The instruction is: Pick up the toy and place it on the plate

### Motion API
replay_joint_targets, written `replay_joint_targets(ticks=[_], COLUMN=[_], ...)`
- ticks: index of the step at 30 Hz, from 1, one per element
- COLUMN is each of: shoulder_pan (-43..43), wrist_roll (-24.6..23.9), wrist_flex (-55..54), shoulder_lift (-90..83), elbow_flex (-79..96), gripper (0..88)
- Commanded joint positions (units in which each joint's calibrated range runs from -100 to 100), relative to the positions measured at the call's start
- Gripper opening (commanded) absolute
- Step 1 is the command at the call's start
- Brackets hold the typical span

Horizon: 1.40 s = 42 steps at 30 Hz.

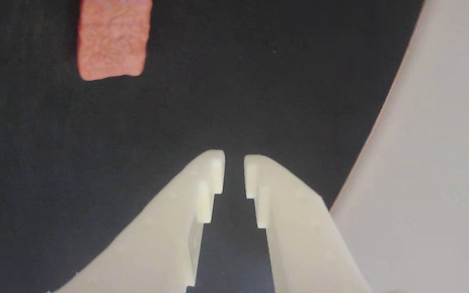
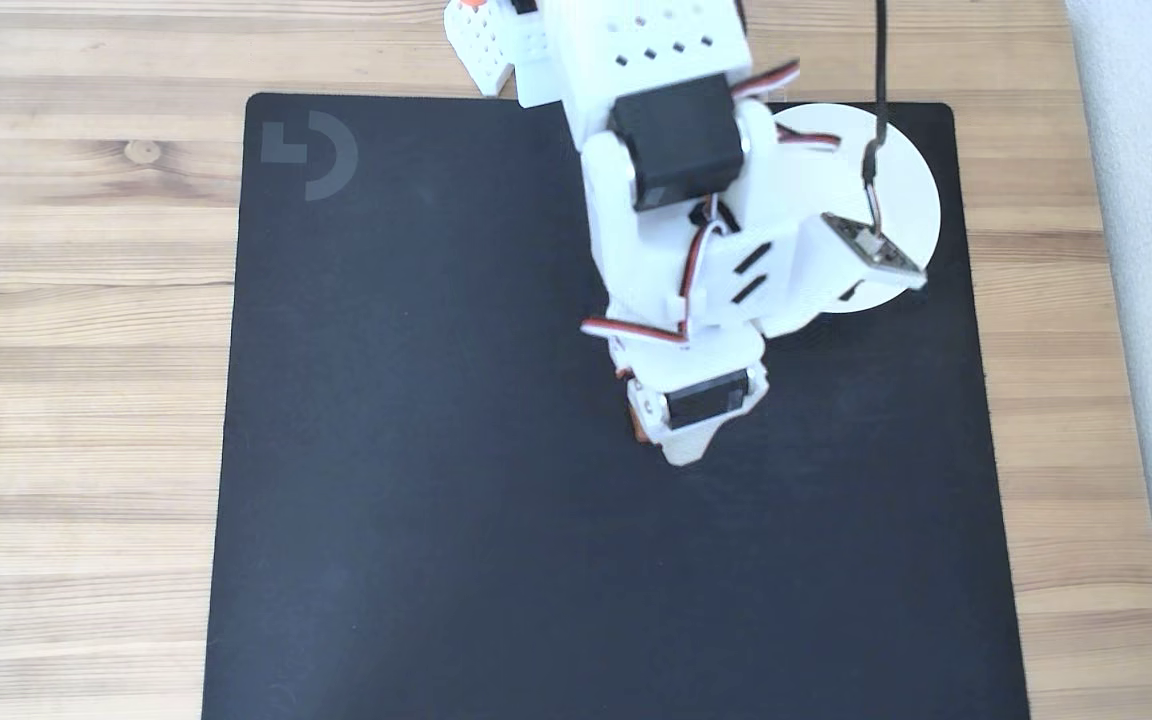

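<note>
Pincer [image 1: 234, 162]: nearest item in the wrist view, two cream fingers [image 1: 212, 175] with a narrow gap between the tips, nothing held, hanging over the black mat [image 1: 234, 101]. Plate [image 1: 442, 162]: white, curved rim just beside the pincer on the right of the wrist view; in the fixed view it lies at the mat's upper right, partly under the arm [image 2: 686, 200]. Toy [image 1: 113, 38]: reddish-brown block, flat on the mat, ahead and to the left in the wrist view, apart from the fingers and the plate, its far end cut off by the frame. Surface [image 2: 86, 300]: pale wood around the mat. Risk, judged: the gap looks too narrow for the toy, so an approach without widening would push it along the mat; a swing rightward could also clip the plate rim.
</note>
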Motion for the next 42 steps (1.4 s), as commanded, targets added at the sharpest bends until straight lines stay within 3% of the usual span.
replay_joint_targets(ticks=[1, 13, 20, 37, 38, 39, 42], shoulder_pan=[-2.24, -4.84, -4.84, -4.09, -4.09, -4.09, -4.09], wrist_roll=[0.1, -1.57, -1.26, -1.52, -1.52, -1.52, -0.94], wrist_flex=[1.73, 1.9, 11.13, 13.25, 13.33, 14.86, 16.98], shoulder_lift=[6.3, 12.72, 12.72, 12.47, 12.47, 12.38, 12.13], elbow_flex=[-5.7, -8.4, -12.1, -12.28, -12.28, -12.28, -12.73], gripper=[2.2, 2.3, 2.3, 3.0, 4.8, 15.0, 32.8])
